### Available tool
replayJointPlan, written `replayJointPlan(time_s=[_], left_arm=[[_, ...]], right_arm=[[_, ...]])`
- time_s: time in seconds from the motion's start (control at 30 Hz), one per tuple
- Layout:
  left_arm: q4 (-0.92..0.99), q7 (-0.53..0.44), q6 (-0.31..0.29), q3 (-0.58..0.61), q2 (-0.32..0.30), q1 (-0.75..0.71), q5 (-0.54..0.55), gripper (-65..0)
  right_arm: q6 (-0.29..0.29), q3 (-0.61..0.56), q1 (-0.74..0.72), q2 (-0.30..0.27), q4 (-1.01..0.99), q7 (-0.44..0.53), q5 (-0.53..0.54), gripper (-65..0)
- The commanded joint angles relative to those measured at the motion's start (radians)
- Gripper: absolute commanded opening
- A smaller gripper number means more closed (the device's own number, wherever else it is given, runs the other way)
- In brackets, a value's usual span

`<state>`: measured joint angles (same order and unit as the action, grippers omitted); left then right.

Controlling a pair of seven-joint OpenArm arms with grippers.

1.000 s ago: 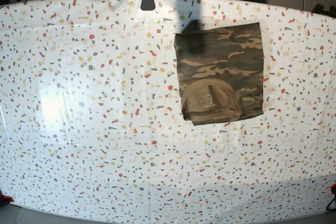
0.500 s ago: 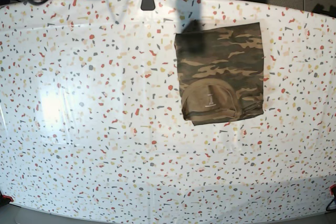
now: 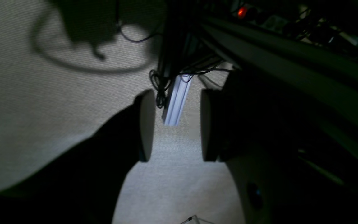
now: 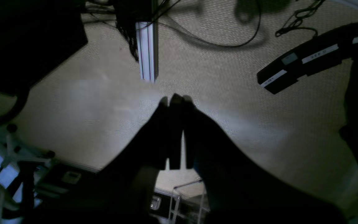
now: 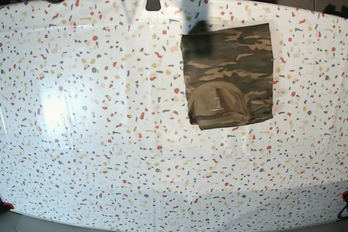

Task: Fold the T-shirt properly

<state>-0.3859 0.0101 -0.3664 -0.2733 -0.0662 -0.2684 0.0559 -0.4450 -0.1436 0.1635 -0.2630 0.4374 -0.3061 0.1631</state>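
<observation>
T-shirt (image 5: 228, 74): upper right of the base view, folded into a neat camouflage rectangle, tan neck lining with label facing up; folding judged complete.
Counter (image 5: 98, 150): glossy speckled sheet.
Left pincer (image 3: 174, 126): apart, empty, over carpeted floor, clear of the cloth.
Right pincer (image 4: 176, 132): together, empty, likewise retired.

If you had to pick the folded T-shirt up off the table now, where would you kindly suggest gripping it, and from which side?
Probably the T-shirt is best taken by its far edge, nearest the robot's side of the table, coming down from above. That edge looks mostly straight, while the near end bulges at the tan neck opening and layers stick out at one corner, so a pinch there might catch only some layers.
</observation>
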Motion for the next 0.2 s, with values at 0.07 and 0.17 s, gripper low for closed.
replayJointPlan(time_s=[0.07, 0.17], left_arm=[[-0.002, -0.011, 0.0, -0.001, -0.001, -0.008, 0.0, -42.3], [-0.002, -0.011, 0.0, -0.001, -0.001, -0.008, 0.0, -42.3]], right_arm=[[0.0, -0.001, -0.003, -0.011, 0.003, 0.019, 0.005, -65.0], [0.0, -0.001, -0.006, -0.011, 0.003, 0.02, 0.005, -65.0]])
